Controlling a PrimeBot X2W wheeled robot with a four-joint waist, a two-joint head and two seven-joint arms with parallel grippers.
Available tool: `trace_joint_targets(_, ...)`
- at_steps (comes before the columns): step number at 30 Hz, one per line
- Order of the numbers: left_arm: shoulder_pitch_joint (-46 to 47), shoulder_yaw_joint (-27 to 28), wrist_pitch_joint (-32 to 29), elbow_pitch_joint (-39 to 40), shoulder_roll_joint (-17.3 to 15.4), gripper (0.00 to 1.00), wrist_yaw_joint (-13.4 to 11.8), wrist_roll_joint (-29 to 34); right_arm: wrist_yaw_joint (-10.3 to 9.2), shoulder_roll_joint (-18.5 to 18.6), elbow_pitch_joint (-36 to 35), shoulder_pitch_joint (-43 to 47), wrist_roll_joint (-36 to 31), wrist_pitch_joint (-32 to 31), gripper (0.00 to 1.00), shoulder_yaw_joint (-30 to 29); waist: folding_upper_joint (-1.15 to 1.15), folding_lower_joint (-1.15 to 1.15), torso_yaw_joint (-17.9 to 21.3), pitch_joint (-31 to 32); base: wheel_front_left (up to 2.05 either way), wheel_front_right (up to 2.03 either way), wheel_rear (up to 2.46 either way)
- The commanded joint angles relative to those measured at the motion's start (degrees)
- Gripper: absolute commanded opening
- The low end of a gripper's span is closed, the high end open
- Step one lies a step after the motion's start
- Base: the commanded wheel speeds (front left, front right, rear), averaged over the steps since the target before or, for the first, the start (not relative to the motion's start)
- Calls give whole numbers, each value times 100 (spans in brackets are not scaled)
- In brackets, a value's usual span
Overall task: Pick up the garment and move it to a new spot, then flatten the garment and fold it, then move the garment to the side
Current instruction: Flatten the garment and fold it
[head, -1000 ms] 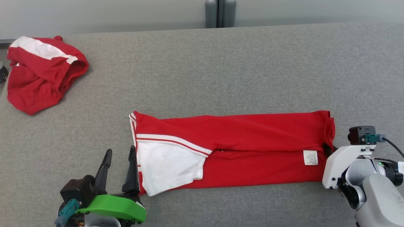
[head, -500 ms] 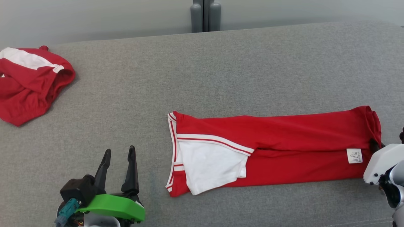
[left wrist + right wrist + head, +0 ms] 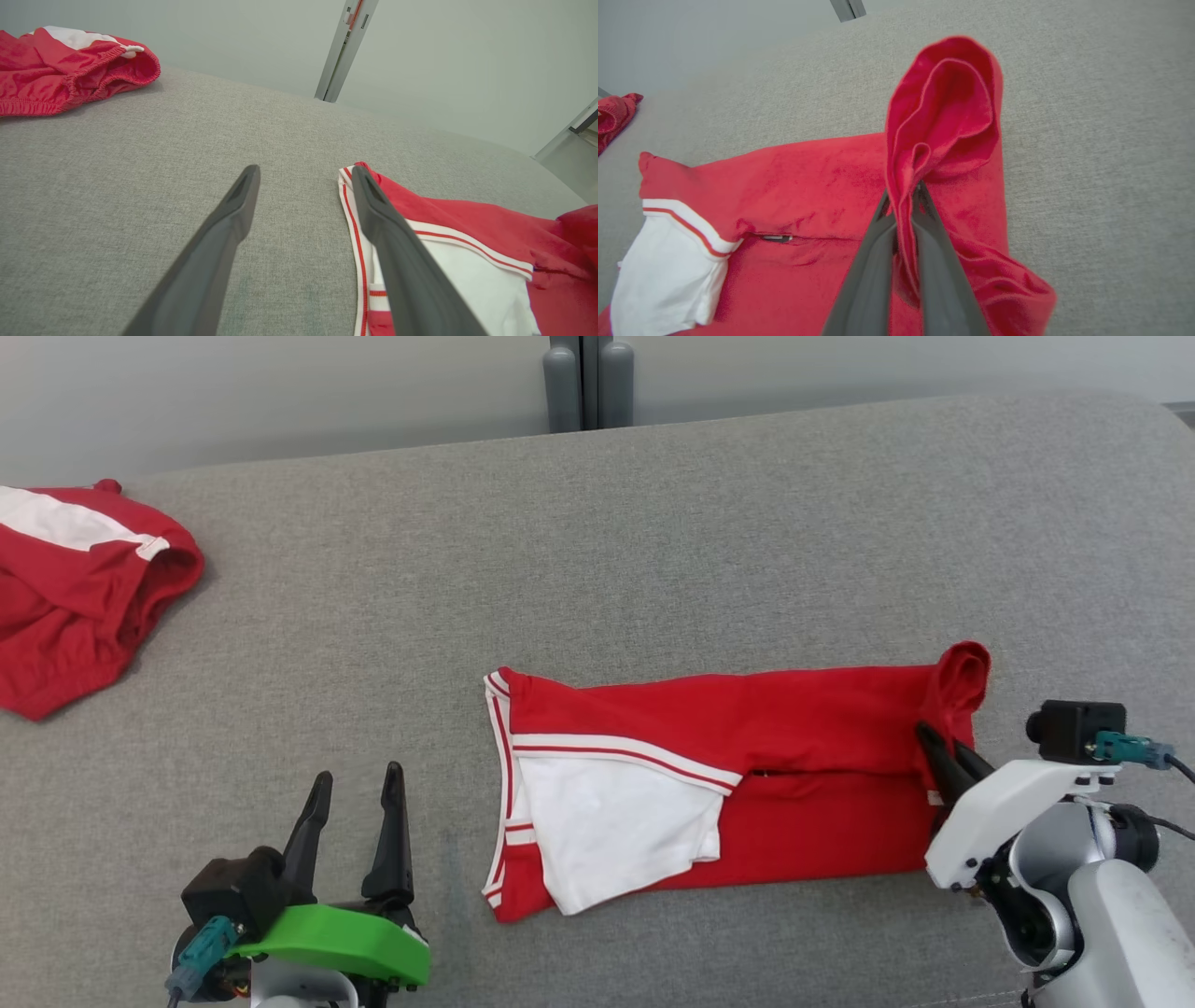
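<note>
The garment (image 3: pixel 728 747), red with a white panel and striped trim, lies in a long folded strip on the grey surface (image 3: pixel 597 569). My right gripper (image 3: pixel 938 742) is shut on its right end, and the pinched cloth stands up in a loop (image 3: pixel 963 677). In the right wrist view the fingers (image 3: pixel 873 261) clamp a red fold of the garment (image 3: pixel 822 182) at my right gripper (image 3: pixel 903 196). My left gripper (image 3: pixel 359 784) stands open and holds nothing, a little left of the garment's striped edge. The left wrist view has my left gripper (image 3: pixel 303 172) beside the garment (image 3: pixel 467 224).
A second red and white garment (image 3: pixel 75 588) lies bunched at the far left, also seen as a red heap (image 3: pixel 70 60) in the left wrist view. Grey posts (image 3: pixel 588 383) stand behind the surface's far edge. Bare grey cloth stretches between the two garments.
The head camera has turned. My right gripper has lifted the garment's right end and drawn it leftwards, so the strip is shorter and the white label is hidden. The left gripper has stayed open.
</note>
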State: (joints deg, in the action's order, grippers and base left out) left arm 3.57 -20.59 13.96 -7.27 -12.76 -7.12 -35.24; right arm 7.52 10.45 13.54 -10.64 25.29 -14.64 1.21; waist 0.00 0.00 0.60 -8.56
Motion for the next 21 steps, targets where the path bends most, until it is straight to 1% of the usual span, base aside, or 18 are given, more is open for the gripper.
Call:
trace_joint_targets(1, 97, 12, 33, -11, 1, 100, 3, -11, -7, -33, -173, 84, 91, -25, 0, 129, 0, 0, -46, 7, 0, 0, 0)
trace_joint_targets(6, 110, 20, 36, -34, -2, 100, 23, -32, -7, -217, -694, 86, 314, -101, 0, 780, 0, 0, -188, 22, 0, 0, 0)
trace_joint_targets(11, 132, 16, 52, -53, 18, 100, 39, -36, -7, -432, -813, -124, 536, -125, 0, 1459, 0, 0, -339, 31, 0, 0, 0)
trace_joint_targets(14, 132, 16, 59, -50, 29, 100, 31, -41, -7, -536, -699, -313, 662, -106, 0, 1892, 0, 0, -437, 26, 0, 0, 0)
trace_joint_targets(21, 178, -24, 69, -98, 87, 100, 51, -50, -6, -698, -47, -811, 878, 37, 0, 2508, 0, 0, -671, 4, 0, 0, 0)
